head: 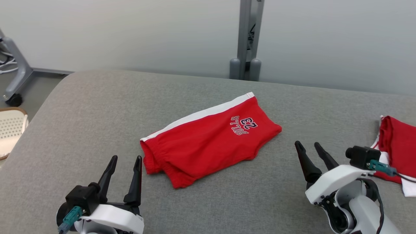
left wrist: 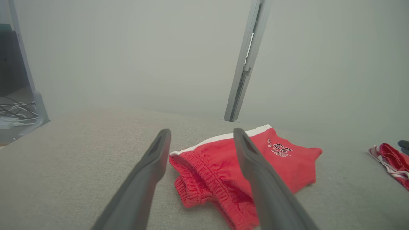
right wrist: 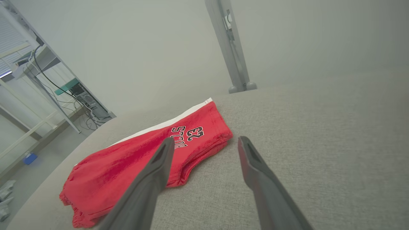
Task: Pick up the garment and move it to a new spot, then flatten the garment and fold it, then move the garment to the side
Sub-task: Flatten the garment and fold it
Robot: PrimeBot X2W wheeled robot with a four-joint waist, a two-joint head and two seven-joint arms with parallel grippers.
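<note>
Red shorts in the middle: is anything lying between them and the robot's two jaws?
Nothing visible. Only bare grey cushion separates the red shorts from the left gripper and the right gripper, both with jaws open. Another red garment lies farther right, aside.

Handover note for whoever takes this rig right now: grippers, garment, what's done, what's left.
Left gripper: open, empty, near the shorts' waistband end, not touching.
Right gripper: open, empty, near the leg end, not touching.
Shorts: mid-cushion, lying flat, apparently folded in half, print facing up.
Second garment: at the cushion's right edge.
Done: flattening and a fold, by the look of it.
Left: probably moving the shorts to the side; whether another fold is needed I cannot tell.
</note>
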